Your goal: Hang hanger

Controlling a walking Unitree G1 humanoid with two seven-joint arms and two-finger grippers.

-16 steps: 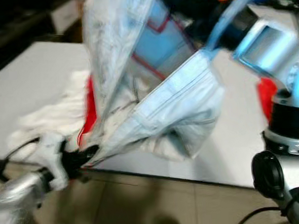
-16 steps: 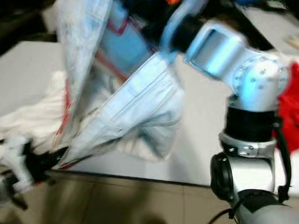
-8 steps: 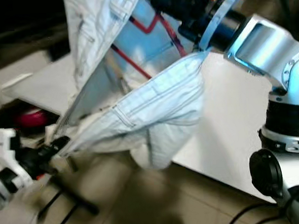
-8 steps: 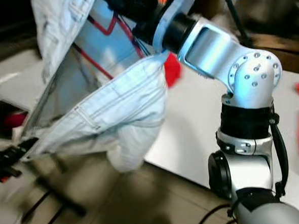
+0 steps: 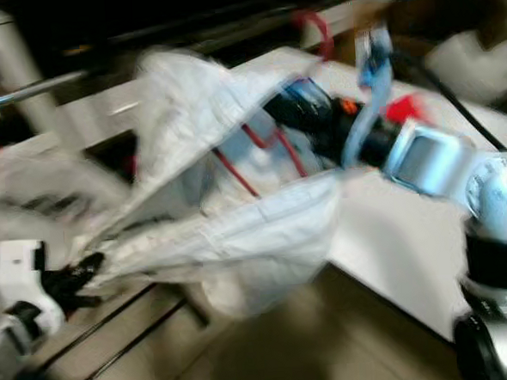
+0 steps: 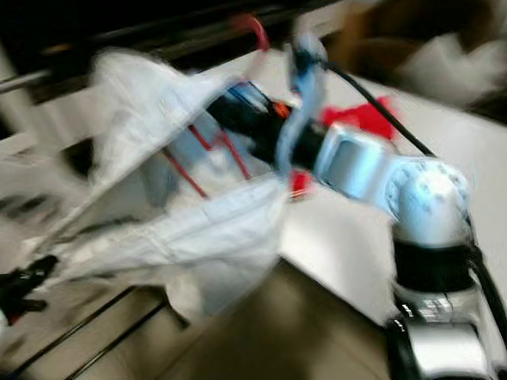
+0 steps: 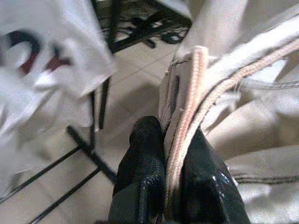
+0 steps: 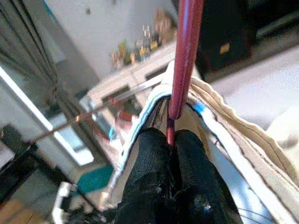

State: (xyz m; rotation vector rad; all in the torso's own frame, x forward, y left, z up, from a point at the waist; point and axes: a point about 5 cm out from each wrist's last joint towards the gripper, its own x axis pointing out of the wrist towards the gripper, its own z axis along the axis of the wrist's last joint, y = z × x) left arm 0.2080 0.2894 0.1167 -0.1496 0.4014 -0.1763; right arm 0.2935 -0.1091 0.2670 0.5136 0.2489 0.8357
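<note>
A red wire hanger (image 5: 260, 149) carries a pale denim garment (image 5: 230, 234), and its hook (image 6: 252, 26) points up toward the dark background. In the right wrist view my right gripper (image 8: 169, 135) is shut on the hanger's neck (image 8: 184, 56), at the garment's open waistband. From the head views that gripper (image 5: 304, 109) is raised over the table's corner. Low on the left, my left gripper (image 5: 82, 274) is shut on the garment's hem, pulling the cloth out taut. The left wrist view has the seamed hem (image 7: 187, 107) pinched between its black fingers (image 7: 147, 154).
A white table (image 5: 394, 233) with a red cloth (image 5: 408, 107) lies to the right. A metal rack rail (image 5: 24, 92) crosses at upper left, with black rack legs (image 5: 132, 322) on the tiled floor below. A white printed garment (image 7: 42, 56) hangs near my left gripper.
The whole picture has swung and blurred, so the camera has turned; the rack rail and its legs have come into view. Both grippers keep their hold on hanger and garment.
</note>
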